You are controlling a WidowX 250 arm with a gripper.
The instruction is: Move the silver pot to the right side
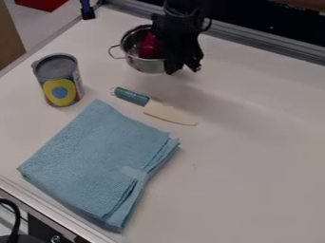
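Note:
My black gripper [183, 69] hangs at the top centre, over the right side of the silver pot [148, 66], and covers that part of the rim. The pot stands upright near the back of the table, its left wire handle in view. Inside it lies a red object [149, 46], partly hidden by the arm. Whether the gripper touches the pot cannot be made out.
A can with a yellow and blue label [60, 90] stands left of the pot. In front of the pot lies a knife with a teal handle [132, 96]. A folded blue cloth [95, 156] covers the table's left front. A metal rail [266, 47] borders the back.

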